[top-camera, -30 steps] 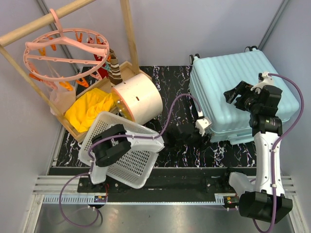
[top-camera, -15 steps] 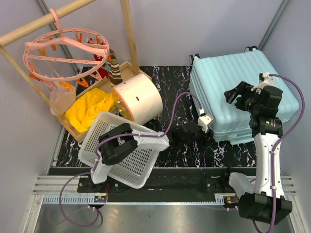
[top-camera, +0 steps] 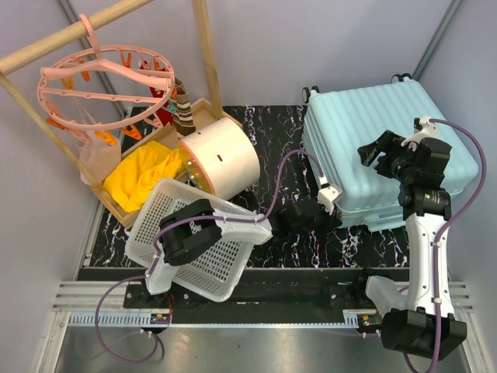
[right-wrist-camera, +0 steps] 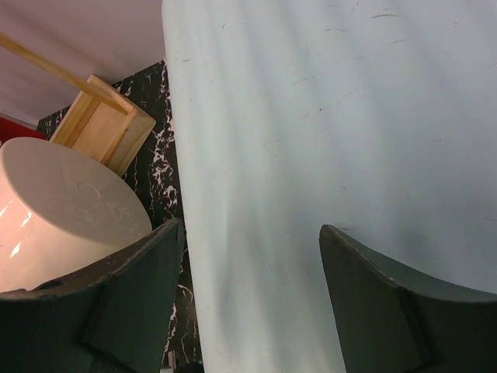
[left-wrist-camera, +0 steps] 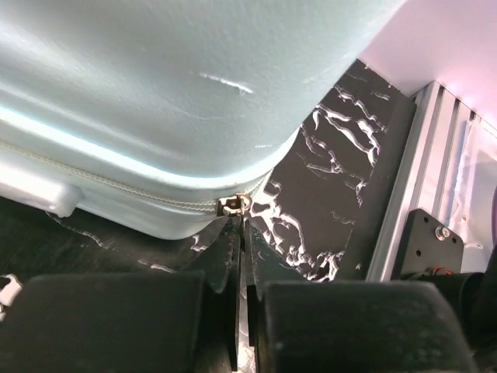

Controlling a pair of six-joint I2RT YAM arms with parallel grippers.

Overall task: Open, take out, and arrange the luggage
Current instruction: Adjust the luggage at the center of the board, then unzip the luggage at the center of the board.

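Observation:
The luggage [top-camera: 380, 148], a pale mint hard-shell suitcase, lies flat and closed at the right of the black marbled mat. My left gripper [top-camera: 328, 210] is low at its near left corner. In the left wrist view the luggage [left-wrist-camera: 155, 93] fills the top, and a small metal zipper pull [left-wrist-camera: 233, 204] sits on the seam at the rounded corner. My left gripper [left-wrist-camera: 239, 221] is shut with its tips right at that pull. My right gripper [top-camera: 373, 154] hovers open over the lid. In the right wrist view its fingers [right-wrist-camera: 140, 264] stand wide apart above the ribbed shell [right-wrist-camera: 311, 116].
A white perforated basket [top-camera: 194, 241] sits beneath the left arm. Behind it are a cream drum box [top-camera: 221, 155], yellow cloth [top-camera: 144, 175] in a wooden crate, a pink round peg hanger [top-camera: 105, 78] and a wooden rack [top-camera: 206, 47]. An aluminium rail [left-wrist-camera: 435, 155] borders the mat.
My left gripper shifted slightly at the suitcase's near corner and closed at the zipper pull. The right arm stayed where it was.

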